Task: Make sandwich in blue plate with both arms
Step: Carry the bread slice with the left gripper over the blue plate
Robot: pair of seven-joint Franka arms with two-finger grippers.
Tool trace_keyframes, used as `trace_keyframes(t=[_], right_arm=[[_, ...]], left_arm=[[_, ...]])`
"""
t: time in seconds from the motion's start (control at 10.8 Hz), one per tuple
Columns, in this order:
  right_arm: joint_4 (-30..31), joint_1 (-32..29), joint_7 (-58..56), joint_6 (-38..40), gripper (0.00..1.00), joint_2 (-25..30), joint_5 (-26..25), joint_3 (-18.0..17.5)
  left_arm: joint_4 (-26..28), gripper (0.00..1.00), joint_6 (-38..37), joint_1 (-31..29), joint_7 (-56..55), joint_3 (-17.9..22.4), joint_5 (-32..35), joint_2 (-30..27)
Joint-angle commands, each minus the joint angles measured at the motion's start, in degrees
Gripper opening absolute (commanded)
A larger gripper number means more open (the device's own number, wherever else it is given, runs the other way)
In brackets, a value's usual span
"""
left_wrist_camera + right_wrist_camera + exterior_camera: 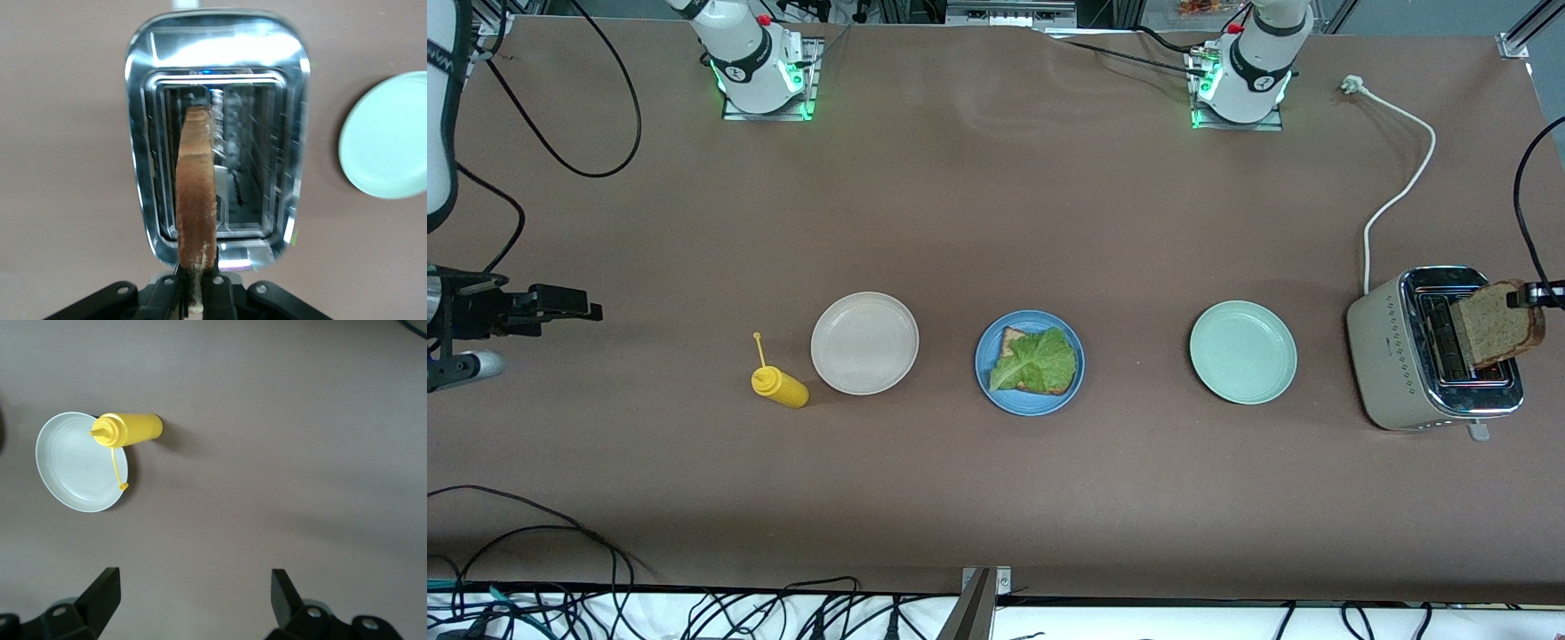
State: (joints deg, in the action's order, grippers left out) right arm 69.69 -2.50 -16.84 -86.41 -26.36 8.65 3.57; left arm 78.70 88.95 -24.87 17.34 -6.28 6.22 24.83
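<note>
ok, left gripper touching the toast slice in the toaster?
Touching: the left wrist view shows the left gripper with fingers shut on the bread slice's edge.

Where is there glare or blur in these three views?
Left wrist view: strong glare on the toaster's chrome top, and the bread slice looks soft at its near end. Right wrist view: the mustard bottle casts a soft shadow. Front view: even light, no glare.

blue plate (985, 388), green lettuce (1039, 360), yellow bottle (780, 386)

A yellow bottle (780, 386) lies just beside a white plate (864, 342). A green plate (1243, 352) sits near a toaster (1405, 356).
</note>
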Motion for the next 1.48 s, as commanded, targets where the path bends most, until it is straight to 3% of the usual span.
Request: trace_keyframes(t=[0.0, 0.19, 0.56, 0.93, 1.11, 1.39], right_arm=[[18.3, 0.0, 4.3, -8.1, 1.00, 13.9, -2.5, -1.1], [20.0, 0.3, 7.2, -7.6, 1.00, 16.6, -4.3, -1.3], [20.8, 0.7, 11.2, -7.7, 1.00, 18.2, -7.5, -3.6], [20.8, 0.6, 10.2, -7.1, 1.00, 19.7, -7.4, -3.1], [20.5, 0.6, 10.2, -6.8, 1.00, 19.6, -7.6, -3.2], [20.4, 0.4, 10.2, -7.0, 1.00, 19.5, -8.3, -3.1]], left_arm=[[-3.0, 0.00, -6.6, 2.7, 1.7, -2.8, -0.4, -4.8], [-3.0, 0.00, -7.6, 7.6, 1.6, -3.6, 0.4, -7.9], [-2.9, 0.00, -7.9, 22.7, -1.3, -3.0, -0.9, -7.4], [-3.1, 0.00, -7.2, 30.1, -9.9, -3.0, -21.8, -0.6], [-3.0, 0.00, -2.7, 32.3, -10.5, -3.0, -30.2, 3.9], [-3.0, 0.00, 3.4, 33.6, -9.4, -3.0, -48.8, 11.4]])
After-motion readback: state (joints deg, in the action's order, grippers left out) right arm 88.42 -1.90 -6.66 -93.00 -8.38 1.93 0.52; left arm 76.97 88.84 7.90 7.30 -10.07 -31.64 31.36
